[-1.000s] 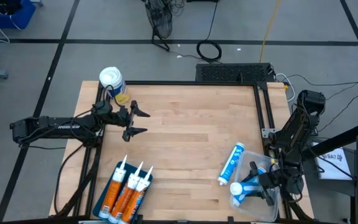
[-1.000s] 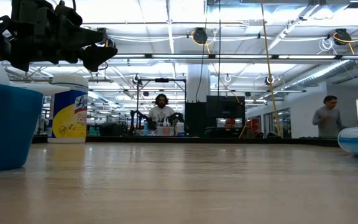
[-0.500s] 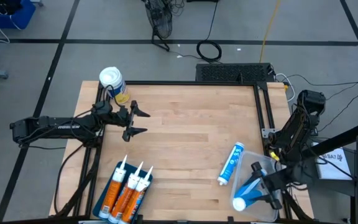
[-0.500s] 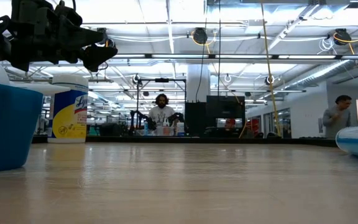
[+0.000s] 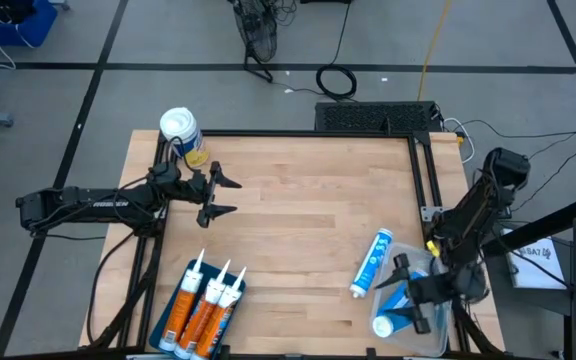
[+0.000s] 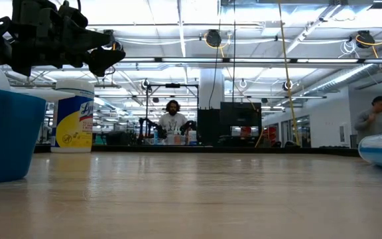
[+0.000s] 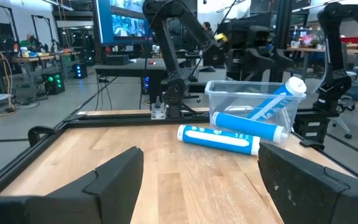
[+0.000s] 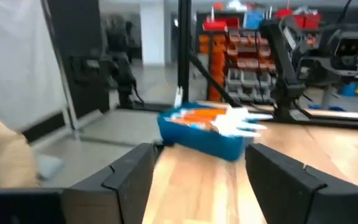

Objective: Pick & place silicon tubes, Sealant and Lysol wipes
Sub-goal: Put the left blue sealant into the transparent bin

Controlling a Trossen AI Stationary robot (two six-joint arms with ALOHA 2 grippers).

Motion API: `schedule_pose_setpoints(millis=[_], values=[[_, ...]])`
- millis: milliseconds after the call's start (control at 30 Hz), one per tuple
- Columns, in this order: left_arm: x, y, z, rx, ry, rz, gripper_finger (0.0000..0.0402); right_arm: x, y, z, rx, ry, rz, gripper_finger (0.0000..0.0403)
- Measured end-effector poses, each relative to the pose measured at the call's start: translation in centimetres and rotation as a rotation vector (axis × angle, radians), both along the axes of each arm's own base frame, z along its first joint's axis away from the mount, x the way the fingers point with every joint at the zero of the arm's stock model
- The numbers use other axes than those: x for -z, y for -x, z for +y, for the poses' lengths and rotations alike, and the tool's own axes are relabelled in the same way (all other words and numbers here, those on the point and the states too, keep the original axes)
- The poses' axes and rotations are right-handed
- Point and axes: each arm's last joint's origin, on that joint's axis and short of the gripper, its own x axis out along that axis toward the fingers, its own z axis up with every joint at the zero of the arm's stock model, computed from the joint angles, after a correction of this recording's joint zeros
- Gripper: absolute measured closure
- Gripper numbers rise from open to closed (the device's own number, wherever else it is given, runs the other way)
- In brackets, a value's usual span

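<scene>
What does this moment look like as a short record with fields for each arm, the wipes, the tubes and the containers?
left gripper: open, empty, over the table's left part, near the Lysol wipes
right gripper: open, holding nothing, above the clear bin
Lysol wipes: upright at the table's far left corner
blue tubes: one lying on the table beside the clear bin, two resting inside it
clear bin: at the table's near right edge
orange tubes: three in a blue tray at the near left edge
table: light wood
</scene>
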Motion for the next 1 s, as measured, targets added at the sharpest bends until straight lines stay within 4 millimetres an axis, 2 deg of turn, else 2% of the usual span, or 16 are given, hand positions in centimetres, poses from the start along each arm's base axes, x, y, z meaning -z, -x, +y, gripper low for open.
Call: schedule_pose_setpoints(millis=[133,300,400,600,733,900,1000], values=[[0.0,0.0,0.0,0.0,0.0,0.0,0.0091,-1.0,-2.0,2.1,-0.055,0.08,0.091,0.0196],[0.0,0.0,0.0,0.0,0.0,0.0,0.0092,-2.3,-4.0,5.9,-0.149,0.147,0.16,0.023],[0.0,0.0,0.0,0.0,0.0,0.0,0.0092,-2.9,-5.1,8.1,-0.147,0.238,0.212,0.0229],[0.0,0.0,0.0,0.0,0.0,0.0,0.0091,-4.8,-7.2,11.8,-0.114,0.314,0.354,0.0206],[0.0,0.0,0.0,0.0,0.0,0.0,0.0092,-5.0,-7.8,12.6,-0.07,0.339,0.515,0.0227],[0.0,0.0,0.0,0.0,0.0,0.0,0.0091,-4.8,-8.2,11.8,0.074,0.295,0.694,0.0275],[0.0,0.0,0.0,0.0,0.0,0.0,0.0091,-4.9,-8.4,11.4,0.08,0.236,0.778,0.0305]])
